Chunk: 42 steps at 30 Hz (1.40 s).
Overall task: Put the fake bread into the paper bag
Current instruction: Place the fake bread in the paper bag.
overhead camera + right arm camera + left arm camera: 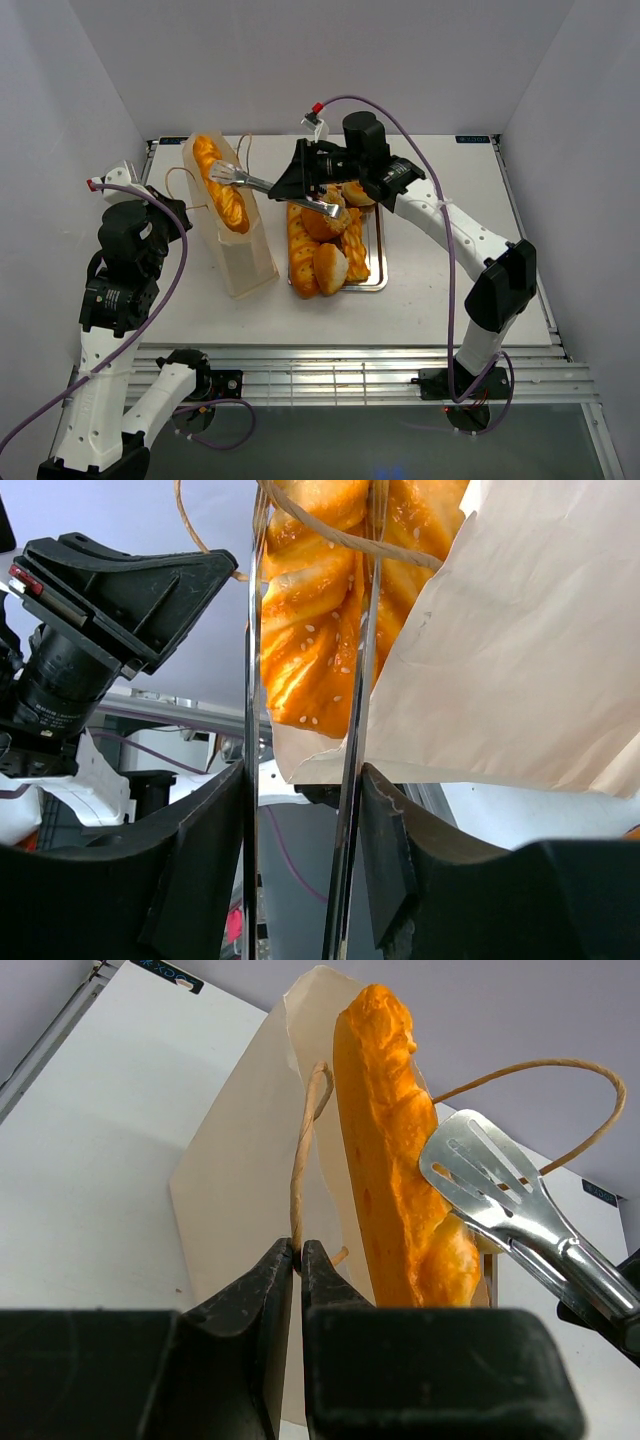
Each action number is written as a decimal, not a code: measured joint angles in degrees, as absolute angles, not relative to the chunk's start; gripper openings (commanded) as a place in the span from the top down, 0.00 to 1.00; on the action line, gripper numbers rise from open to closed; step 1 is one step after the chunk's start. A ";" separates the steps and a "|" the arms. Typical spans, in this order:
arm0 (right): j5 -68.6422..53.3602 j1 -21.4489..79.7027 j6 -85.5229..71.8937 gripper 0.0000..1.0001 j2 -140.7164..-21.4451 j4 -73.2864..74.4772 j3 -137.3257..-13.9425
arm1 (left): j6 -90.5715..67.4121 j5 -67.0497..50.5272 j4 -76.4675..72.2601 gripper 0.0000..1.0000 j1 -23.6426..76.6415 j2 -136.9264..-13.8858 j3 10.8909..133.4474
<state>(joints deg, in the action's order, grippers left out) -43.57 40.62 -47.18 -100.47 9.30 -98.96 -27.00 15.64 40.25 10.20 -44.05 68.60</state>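
Here, a long glossy golden-orange imitation loaf (pixel 222 185) stands on end in the open mouth of a tall pale tan paper bag (pixel 245 262) on the left of the white tabletop (pixel 470 170). Its long axis runs down the bag's height and its upper end shows at the rim. The right end effector (pixel 303 780), reaching in from the right, is opening around the arms of silver metal tongs (pixel 255 183), whose slotted blades flank the loaf partway down. The loaf thus lies to its left, at the tongs' tips. The left end effector (pixel 298 1255), fingers pressed together, pinches the bag's thin looped cord handle (pixel 300 1160) on the near-left side, steadying the mouth. More glossy breads (pixel 322 250) wait on a silver metal tray (pixel 381 262) just right of the bag. By the look of it, the loaf needs only to drop along its own axis. The tongs must release it without dragging it rightward over the rim, and the right arm is the one placed to do that.
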 measured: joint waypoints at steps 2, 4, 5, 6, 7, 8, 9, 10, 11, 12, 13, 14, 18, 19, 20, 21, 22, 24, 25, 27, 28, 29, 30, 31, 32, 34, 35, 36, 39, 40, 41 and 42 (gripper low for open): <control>-43.53 40.62 -46.87 0.47 -100.55 9.52 -99.02 | -27.00 15.64 40.25 0.81 10.20 -44.05 68.60; -43.48 40.62 -46.61 0.47 -100.57 9.98 -99.02 | -26.98 15.64 40.25 0.81 10.20 -44.05 68.60; -43.46 40.62 -46.41 0.47 -100.57 10.20 -99.02 | -26.98 15.64 40.27 0.81 10.20 -44.05 68.60; -43.44 40.62 -46.26 0.46 -100.57 10.26 -99.02 | -26.96 15.64 40.25 0.81 10.20 -44.05 68.60; -43.42 40.62 -46.19 0.46 -100.57 10.41 -99.02 | -26.96 15.64 40.25 0.81 10.20 -44.05 68.60; -43.42 40.62 -46.09 0.46 -100.57 10.52 -99.02 | -26.96 15.64 40.25 0.81 10.20 -44.05 68.60; -43.42 40.62 -46.00 0.46 -100.57 10.55 -99.02 | -26.96 15.64 40.27 0.81 10.20 -44.05 68.60; -43.42 40.62 -45.93 0.46 -100.57 10.52 -99.02 | -26.96 15.64 40.25 0.81 10.20 -44.05 68.60; -43.42 40.62 -45.87 0.47 -100.57 10.50 -99.02 | -26.96 15.64 40.25 0.81 10.20 -44.03 68.60; -43.42 40.62 -45.82 0.47 -100.57 10.50 -99.02 | -26.96 15.64 40.25 0.81 10.20 -44.03 68.60; -43.40 40.62 -45.80 0.47 -100.57 10.50 -99.04 | -26.96 15.64 40.27 0.81 10.20 -44.03 68.60; -43.40 40.62 -45.80 0.48 -100.57 10.50 -99.04 | -26.96 15.64 40.25 0.81 10.20 -44.03 68.60; -43.42 40.62 -45.78 0.49 -100.57 10.50 -99.04 | -26.92 15.64 40.27 0.81 10.20 -44.03 68.60; -43.42 40.60 -45.78 0.49 -100.57 10.50 -99.04 | -26.89 15.64 40.27 0.81 10.20 -44.03 68.60; -43.44 40.58 -45.78 0.49 -100.55 10.50 -99.04 | -26.87 15.64 40.27 0.81 10.20 -44.03 68.60; -43.44 40.58 -45.78 0.49 -100.55 10.46 -99.04 | -26.87 15.62 40.25 0.81 10.20 -44.03 68.60; -43.46 40.58 -45.80 0.49 -100.51 10.46 -99.04 | -26.85 15.62 40.25 0.81 10.20 -44.03 68.60; -43.48 40.58 -45.78 0.49 -100.27 10.46 -99.04 | -26.83 15.62 40.27 0.81 10.20 -44.03 68.60; -43.53 40.56 -45.78 0.49 -99.96 10.46 -99.04 | -26.83 15.62 40.27 0.81 10.20 -44.03 68.60; -43.62 40.45 -45.76 0.49 -98.89 10.52 -99.04 | -26.83 15.59 40.27 0.81 10.20 -44.03 68.60; -43.62 40.29 -45.63 0.49 -97.91 10.59 -99.04 | -26.81 15.59 40.27 0.81 10.20 -44.03 68.58; -43.62 40.14 -45.34 0.49 -96.77 10.81 -99.07 | -26.81 15.59 40.27 0.81 10.20 -44.03 68.58; -43.64 40.07 -44.75 0.49 -95.46 11.31 -99.29 | -26.79 15.59 40.27 0.81 10.20 -44.03 68.58; -43.59 39.79 -44.25 0.49 -93.93 12.16 -99.79 | -26.76 15.59 40.27 0.81 10.20 -44.03 68.58; -43.55 39.57 -43.57 0.49 -92.20 13.15 -100.36 | -26.76 15.59 40.27 0.81 10.20 -44.03 68.55; -43.42 38.61 -41.93 0.49 -88.16 14.63 -101.45 | -26.68 15.59 40.27 0.81 10.20 -43.97 68.38; -43.31 37.76 -41.10 0.48 -85.86 15.51 -101.71 | -26.59 15.59 40.29 0.81 10.20 -43.92 68.29; -43.18 36.64 -40.14 0.48 -83.37 16.71 -101.93 | -26.55 15.59 40.29 0.81 10.20 -43.88 68.25; -42.46 30.33 -36.69 0.48 -75.85 20.03 -101.80 | -26.35 15.59 40.29 0.81 10.20 -43.68 68.23; -42.15 27.33 -35.44 0.48 -73.54 20.95 -101.30 | -26.28 15.59 40.32 0.81 10.20 -43.59 68.23; -41.93 25.04 -34.50 0.48 -71.83 21.78 -100.66 | -26.15 15.59 40.32 0.81 10.20 -43.48 68.23; -41.63 22.00 -33.54 0.48 -70.19 22.57 -99.42 | -26.00 15.59 40.32 0.81 10.20 -43.40 68.23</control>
<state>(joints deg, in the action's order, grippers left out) -41.63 22.00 -33.54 -70.19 22.57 -99.42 -26.00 15.59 40.32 10.20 -43.40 68.23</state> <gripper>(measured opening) 0.525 0.191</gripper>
